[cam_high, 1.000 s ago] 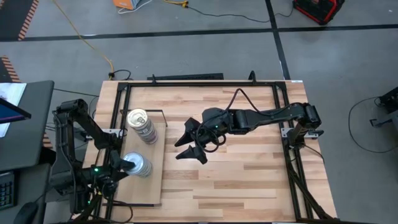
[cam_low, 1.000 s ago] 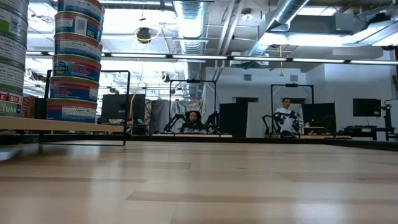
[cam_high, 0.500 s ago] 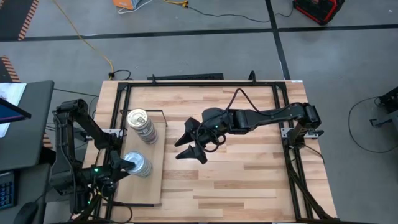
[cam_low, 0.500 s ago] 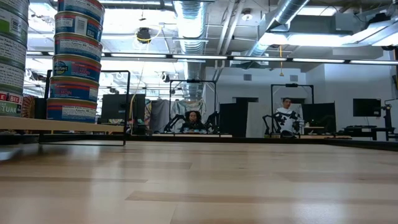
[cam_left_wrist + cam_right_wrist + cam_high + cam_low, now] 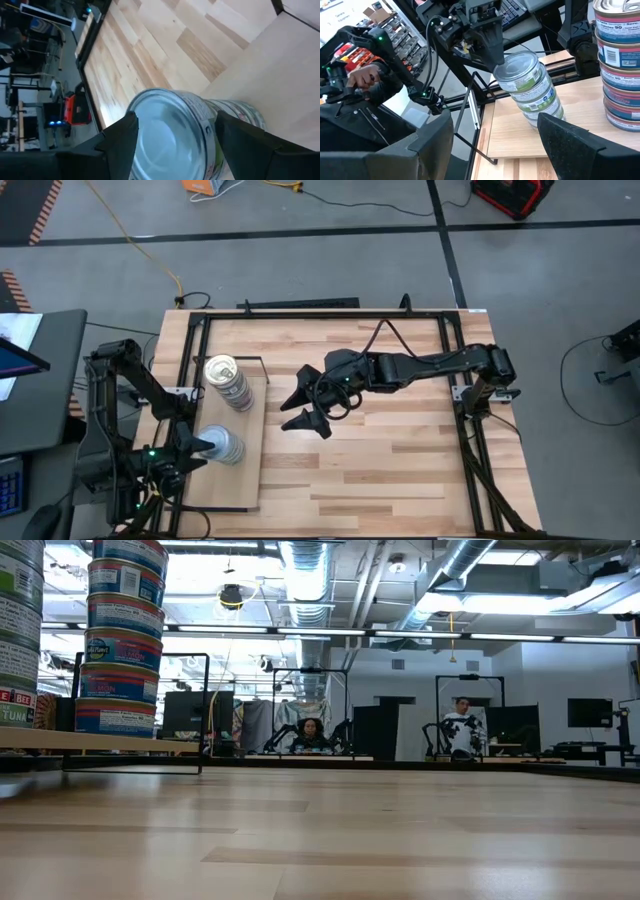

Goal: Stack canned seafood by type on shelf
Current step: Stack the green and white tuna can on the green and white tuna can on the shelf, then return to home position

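Tins: two stacks stand on the shelf (image 5: 238, 470), both at the left side of the table (image 5: 400, 460).
Silver stack (image 5: 222, 445): pale-topped tins with green and white labels, right under my left gripper (image 5: 196, 448), toward the shelf's near half.
Gold stack (image 5: 228, 382): gold-topped tins with red and blue labels, just beyond the silver stack, beside the shelf's black wire frame (image 5: 262, 368).
Left gripper: my fingers (image 5: 119, 142) stand spread on either side of the top silver tin (image 5: 172, 135); from the wrist view each finger sits close to the rim with a narrow gap, so I cannot tell whether they touch it.
Right gripper (image 5: 305, 408): hangs over bare table to the right of the shelf, fingers spread wide with nothing between them, pointing toward both stacks.
From my right wrist: the silver stack (image 5: 529, 89) is straight ahead with my left gripper (image 5: 490, 42) over its top tin, the gold stack (image 5: 619, 60) off to one side of it, well apart from my fingers.
Person: a bare hand (image 5: 367, 77) shows beyond the table edge, behind my left arm.
Room: one person sits and one stands far back past the table.
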You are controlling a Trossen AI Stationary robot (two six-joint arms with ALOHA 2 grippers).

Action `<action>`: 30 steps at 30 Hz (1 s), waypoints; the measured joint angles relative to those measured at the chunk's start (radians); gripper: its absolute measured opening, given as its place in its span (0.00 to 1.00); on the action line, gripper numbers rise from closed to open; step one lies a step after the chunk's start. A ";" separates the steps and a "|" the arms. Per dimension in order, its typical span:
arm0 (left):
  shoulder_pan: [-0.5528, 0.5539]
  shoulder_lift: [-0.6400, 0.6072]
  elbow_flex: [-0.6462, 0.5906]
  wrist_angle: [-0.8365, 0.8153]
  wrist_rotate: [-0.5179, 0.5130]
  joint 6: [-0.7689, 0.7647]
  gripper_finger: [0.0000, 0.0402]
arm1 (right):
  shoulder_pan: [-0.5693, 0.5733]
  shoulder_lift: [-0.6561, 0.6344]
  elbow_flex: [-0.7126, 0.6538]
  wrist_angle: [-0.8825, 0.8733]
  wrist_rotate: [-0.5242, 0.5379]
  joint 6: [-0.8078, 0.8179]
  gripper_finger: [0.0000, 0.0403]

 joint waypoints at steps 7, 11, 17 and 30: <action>0.000 0.000 0.000 0.016 -0.022 -0.005 0.63 | 0.000 0.000 0.000 0.000 0.000 0.000 0.77; 0.000 -0.003 0.000 0.054 -0.036 0.022 0.63 | 0.000 0.000 0.000 0.000 0.000 0.000 0.77; 0.000 -0.032 0.000 0.119 -0.077 0.061 0.63 | 0.001 0.000 0.000 0.012 0.000 -0.001 0.77; 0.036 -0.188 0.000 0.281 -0.087 0.111 0.63 | 0.000 0.000 0.000 0.045 0.000 -0.036 0.77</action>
